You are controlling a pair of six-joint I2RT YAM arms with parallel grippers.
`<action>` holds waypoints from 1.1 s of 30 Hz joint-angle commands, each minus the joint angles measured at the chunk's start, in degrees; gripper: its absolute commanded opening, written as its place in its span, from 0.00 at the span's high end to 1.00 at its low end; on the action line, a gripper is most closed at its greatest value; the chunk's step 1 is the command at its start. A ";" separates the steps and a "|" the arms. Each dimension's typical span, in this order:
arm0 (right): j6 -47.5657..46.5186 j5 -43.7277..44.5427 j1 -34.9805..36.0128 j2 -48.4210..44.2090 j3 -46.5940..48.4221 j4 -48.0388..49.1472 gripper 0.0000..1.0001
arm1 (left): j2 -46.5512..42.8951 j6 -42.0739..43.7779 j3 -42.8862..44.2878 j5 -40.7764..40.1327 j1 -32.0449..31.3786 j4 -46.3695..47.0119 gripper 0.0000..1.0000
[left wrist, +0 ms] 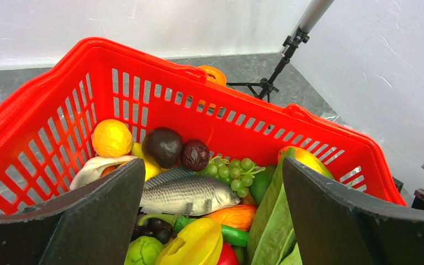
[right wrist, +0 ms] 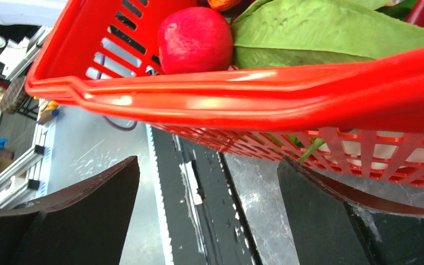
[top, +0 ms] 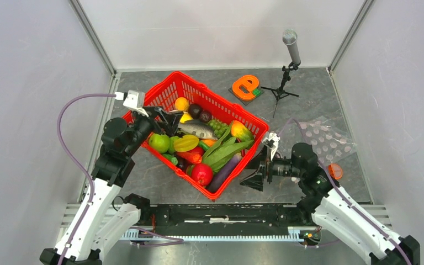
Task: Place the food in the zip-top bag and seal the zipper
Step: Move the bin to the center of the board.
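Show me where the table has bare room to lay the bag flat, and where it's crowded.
Bare table lies between the near-left wall of the red basket and the arm rail. A smaller patch sits between the microphone stand and the zip-top bag. Crowded: the basket's food, and the right side around the right gripper.

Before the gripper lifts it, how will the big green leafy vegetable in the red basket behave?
Probably floppy: the leafy vegetable looks thin and broad, like sheet plastic. Likely light; pinched at one end, the rest may sag.
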 commanded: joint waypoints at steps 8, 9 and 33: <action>6.61 28.55 21.91 8.59 -6.87 31.98 0.07 | -1.44 2.49 3.46 -2.28 0.09 -1.86 0.00; 4.81 31.92 24.43 10.83 -5.74 31.93 0.06 | -1.39 2.39 3.64 -2.26 0.09 -2.17 0.00; -10.75 52.16 18.30 34.02 14.30 19.96 0.02 | -1.20 2.38 5.58 -3.89 0.09 -4.62 0.00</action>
